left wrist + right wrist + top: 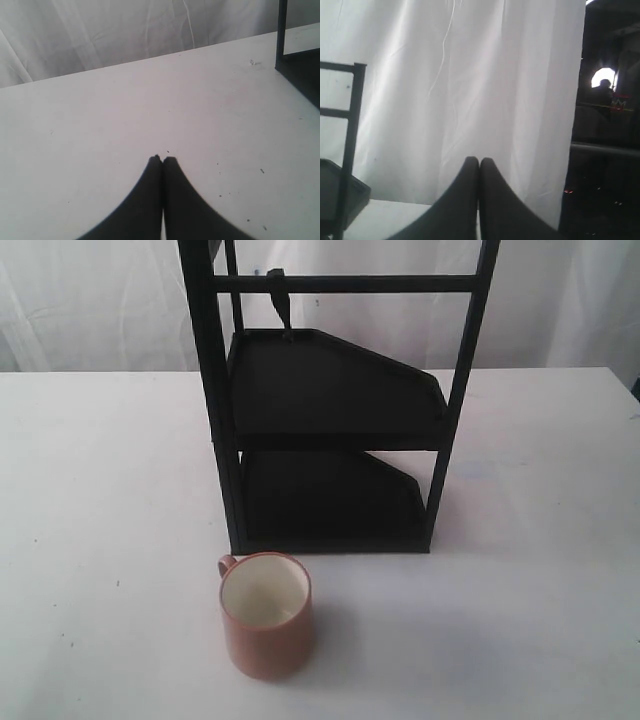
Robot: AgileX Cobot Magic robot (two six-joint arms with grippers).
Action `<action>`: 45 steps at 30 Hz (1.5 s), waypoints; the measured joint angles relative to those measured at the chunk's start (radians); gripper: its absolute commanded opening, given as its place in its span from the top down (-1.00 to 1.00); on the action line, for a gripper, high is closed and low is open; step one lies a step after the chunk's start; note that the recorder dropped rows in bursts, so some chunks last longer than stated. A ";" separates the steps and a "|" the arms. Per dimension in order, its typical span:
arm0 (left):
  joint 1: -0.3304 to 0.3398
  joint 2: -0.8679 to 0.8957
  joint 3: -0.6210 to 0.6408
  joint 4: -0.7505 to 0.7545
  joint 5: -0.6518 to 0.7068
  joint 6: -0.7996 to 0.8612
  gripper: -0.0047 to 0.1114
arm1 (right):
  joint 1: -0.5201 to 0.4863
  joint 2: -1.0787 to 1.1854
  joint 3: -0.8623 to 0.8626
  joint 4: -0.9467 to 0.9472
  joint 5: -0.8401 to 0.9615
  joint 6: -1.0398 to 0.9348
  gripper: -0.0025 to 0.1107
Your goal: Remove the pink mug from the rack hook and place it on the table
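Observation:
The pink mug stands upright on the white table, just in front of the black rack's left front post, its handle toward the rack. The rack hook hangs bare from the crossbar of the rack. Neither gripper shows in the exterior view. In the left wrist view my left gripper is shut with nothing in it, over bare table. My right gripper is also shut and holds nothing, facing the white curtain, with part of the rack to one side.
A white curtain hangs behind the table. The rack's corner post and lower shelf edge show in the left wrist view. A dark area with a round light lies past the curtain's edge in the right wrist view.

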 measured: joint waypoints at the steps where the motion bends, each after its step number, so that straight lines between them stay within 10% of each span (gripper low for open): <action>1: 0.000 0.000 0.000 0.000 0.000 0.000 0.92 | 0.000 0.000 0.016 0.000 -0.016 -0.032 0.96; 45: 0.000 0.000 0.000 0.000 0.000 0.000 0.92 | 0.000 0.000 0.164 0.050 0.085 -0.084 0.96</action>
